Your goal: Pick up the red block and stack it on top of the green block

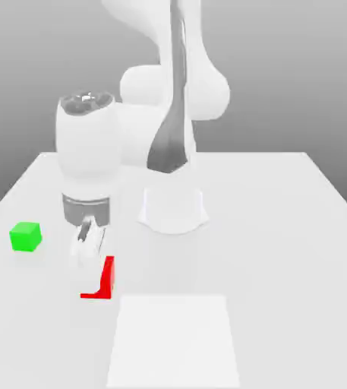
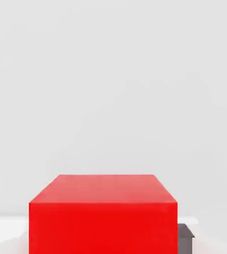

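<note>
The red block (image 1: 108, 278) rests on the white table (image 1: 282, 228), toward the exterior view's left of the middle. My gripper (image 1: 91, 267) reaches straight down over it and is shut on it. The white fingers (image 1: 85, 247) hide most of the cube, leaving one side and the bottom edge showing. Up close in the hand view, the red block (image 2: 103, 213) has a dark finger pad (image 2: 186, 237) beside it. The green block (image 1: 25, 236) sits on the table further to the exterior view's left, a little farther back and apart from the gripper.
The arm's white base (image 1: 172, 209) stands on the table behind the red block. A lighter square patch (image 1: 175, 342) marks the table surface at the front.
</note>
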Action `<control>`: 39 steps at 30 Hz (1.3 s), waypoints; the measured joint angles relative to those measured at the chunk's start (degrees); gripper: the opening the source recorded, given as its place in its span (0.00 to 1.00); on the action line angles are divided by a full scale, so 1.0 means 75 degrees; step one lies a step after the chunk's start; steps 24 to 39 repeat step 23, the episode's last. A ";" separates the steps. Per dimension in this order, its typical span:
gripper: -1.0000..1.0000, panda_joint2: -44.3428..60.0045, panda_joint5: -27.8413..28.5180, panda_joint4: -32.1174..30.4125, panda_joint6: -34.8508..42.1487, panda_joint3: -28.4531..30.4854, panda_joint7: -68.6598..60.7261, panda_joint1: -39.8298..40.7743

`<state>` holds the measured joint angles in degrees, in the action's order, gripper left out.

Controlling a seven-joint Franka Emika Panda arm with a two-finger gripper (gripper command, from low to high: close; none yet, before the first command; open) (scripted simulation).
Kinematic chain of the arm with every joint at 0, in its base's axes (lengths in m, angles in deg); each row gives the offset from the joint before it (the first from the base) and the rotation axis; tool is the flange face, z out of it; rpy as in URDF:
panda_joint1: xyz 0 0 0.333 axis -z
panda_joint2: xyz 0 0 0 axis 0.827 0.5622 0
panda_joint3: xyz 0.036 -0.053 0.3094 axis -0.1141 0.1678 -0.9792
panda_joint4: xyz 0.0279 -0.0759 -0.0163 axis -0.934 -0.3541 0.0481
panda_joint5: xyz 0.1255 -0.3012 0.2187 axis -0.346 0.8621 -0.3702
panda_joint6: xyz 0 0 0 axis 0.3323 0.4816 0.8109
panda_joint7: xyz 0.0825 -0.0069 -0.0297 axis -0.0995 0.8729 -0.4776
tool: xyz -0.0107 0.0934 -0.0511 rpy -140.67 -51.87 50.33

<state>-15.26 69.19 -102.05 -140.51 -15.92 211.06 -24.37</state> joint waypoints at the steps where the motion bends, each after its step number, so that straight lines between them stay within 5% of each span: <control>1: 0.00 -0.0078 0.0018 -0.0037 0.0035 0.0164 0.0166 0.0294; 12: 0.00 -0.0741 0.0074 -0.0438 0.0324 0.2400 0.1843 0.3177; 19: 0.00 0.0715 -0.1099 -0.0397 -0.1043 0.2501 0.1116 0.3105; 20: 1.00 0.0962 -0.1336 -0.0392 -0.1268 0.2400 0.0950 0.3156; 39: 1.00 0.0962 -0.1336 -0.0392 -0.1268 0.2400 0.0950 0.3155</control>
